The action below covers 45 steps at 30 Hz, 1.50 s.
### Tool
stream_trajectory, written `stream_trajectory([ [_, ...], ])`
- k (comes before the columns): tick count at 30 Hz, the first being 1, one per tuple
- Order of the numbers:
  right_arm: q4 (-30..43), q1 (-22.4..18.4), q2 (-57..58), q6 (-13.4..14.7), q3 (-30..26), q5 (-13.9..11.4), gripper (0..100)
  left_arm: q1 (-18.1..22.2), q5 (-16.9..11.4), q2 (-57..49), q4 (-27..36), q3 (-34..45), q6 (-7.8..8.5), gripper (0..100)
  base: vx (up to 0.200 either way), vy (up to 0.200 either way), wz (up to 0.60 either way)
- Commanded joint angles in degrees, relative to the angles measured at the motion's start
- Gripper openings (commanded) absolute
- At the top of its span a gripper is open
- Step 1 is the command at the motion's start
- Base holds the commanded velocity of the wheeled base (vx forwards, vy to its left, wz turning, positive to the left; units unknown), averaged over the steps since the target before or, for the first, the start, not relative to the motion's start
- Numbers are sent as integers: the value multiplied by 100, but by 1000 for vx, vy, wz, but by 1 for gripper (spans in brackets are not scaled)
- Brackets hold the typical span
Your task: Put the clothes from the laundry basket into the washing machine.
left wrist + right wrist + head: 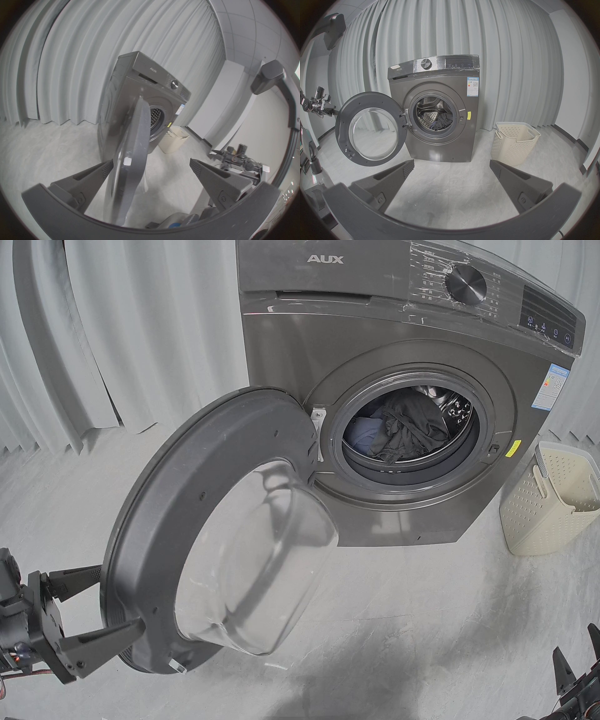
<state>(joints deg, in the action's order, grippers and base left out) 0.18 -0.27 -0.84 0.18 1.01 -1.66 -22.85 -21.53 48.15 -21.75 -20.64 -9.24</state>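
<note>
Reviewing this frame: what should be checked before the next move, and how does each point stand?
1. All visible clothes are inside the washing machine: ok.
2. Cloth is clear of the door seal: cannot tell; the dark piece reaches the lower lip.
3. The laundry basket is empty: cannot tell; its bottom is hidden.
4. The door is shut: not ok, it stands wide open.
5. The left gripper is open, fingers either side of the door's edge: ok.
6. The right gripper is open, holds nothing and is away from the door: ok.
</note>
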Motion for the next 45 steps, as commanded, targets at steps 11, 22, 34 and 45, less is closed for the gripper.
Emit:
stream_trajectory([
  [11,-1,0,23,-1,-101,-1,100,421,641,-227,-216,-72,-104,100,0,0,0],
  [22,-1,0,23,-1,-101,-1,100,1063,703,370,-400,201,353,100,0,0,0],
  [34,-1,0,23,-1,-101,-1,100,-466,1045,1425,-523,-133,423,100,0,0,0],
  [45,-1,0,23,-1,-101,-1,100,-1266,1582,2972,-1912,-749,282,100,0,0,0],
])
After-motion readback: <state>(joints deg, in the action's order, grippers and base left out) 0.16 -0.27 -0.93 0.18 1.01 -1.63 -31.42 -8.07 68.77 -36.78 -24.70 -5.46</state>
